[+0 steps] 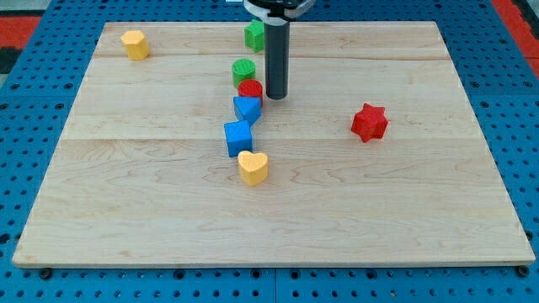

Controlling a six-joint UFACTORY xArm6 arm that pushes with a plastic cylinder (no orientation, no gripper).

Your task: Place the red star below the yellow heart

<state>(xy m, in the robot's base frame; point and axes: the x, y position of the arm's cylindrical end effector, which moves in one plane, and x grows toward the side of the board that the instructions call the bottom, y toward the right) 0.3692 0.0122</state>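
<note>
A yellow block (135, 44), its shape hard to make out, is sitting far off toward the view's left of my tip (277, 97) and higher up, near the top left corner of the wooden counter (404, 219). Closer in, a blue cube (238, 138) and the yellow heart (253, 167) are lying below and to the left of my tip, the heart just under the cube. A green cylinder (243, 71), a red cylinder (250, 90) and a second blue block (248, 108) are lining up in a close column just left of my tip. Another green block (254, 34) is resting above it, partly behind the rod. My tip is standing on the counter just right of the red cylinder; the arm is carrying no fingers, only this rod. The red star (369, 122) is lying well apart to the right of my tip and slightly lower, far from the yellow heart.
</note>
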